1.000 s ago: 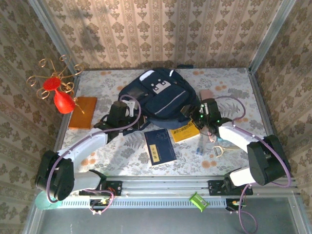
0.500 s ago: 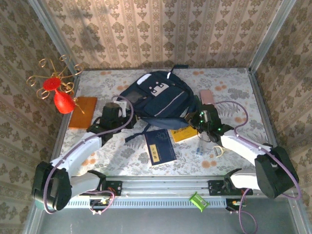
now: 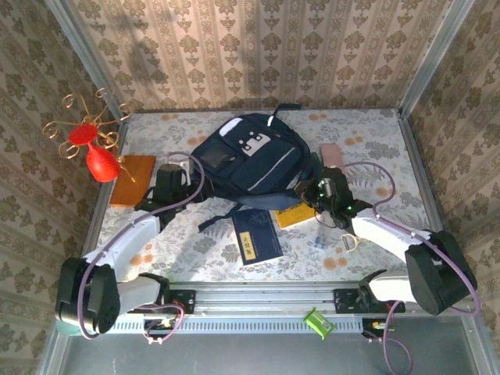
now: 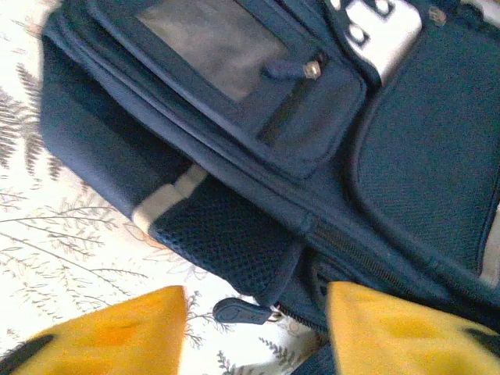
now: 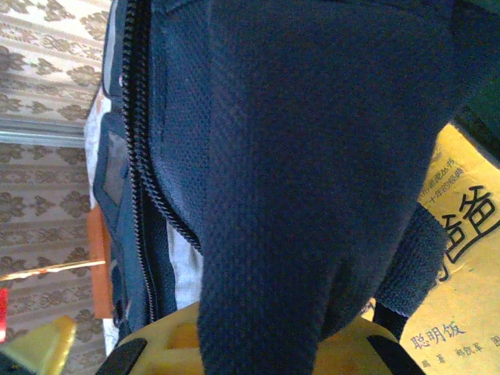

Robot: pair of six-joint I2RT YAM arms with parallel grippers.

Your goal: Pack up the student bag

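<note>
The student bag (image 3: 251, 158), a large dark navy backpack with a white-grey patch, lies flat at the back middle of the table. My left gripper (image 3: 181, 173) sits at the bag's left edge. In the left wrist view the left gripper (image 4: 258, 332) is open, and a dark zip pull (image 4: 244, 310) lies on the cloth between its yellow fingers (image 4: 117, 332), untouched. My right gripper (image 3: 314, 187) is at the bag's right edge. There the right gripper (image 5: 258, 348) is shut on a padded navy fold of the student bag (image 5: 312, 156).
A dark blue book (image 3: 256, 237) and a yellow book (image 3: 295, 212) lie in front of the bag. An orange book (image 3: 131, 180) and a red vase with gold wire (image 3: 98, 160) stand at the left. A pink item (image 3: 332, 154) and a small white tool (image 3: 349, 241) lie at the right.
My left gripper has opened, let go and drawn back left. My right gripper has shut on the bag's right side. The bag lies much as before.
</note>
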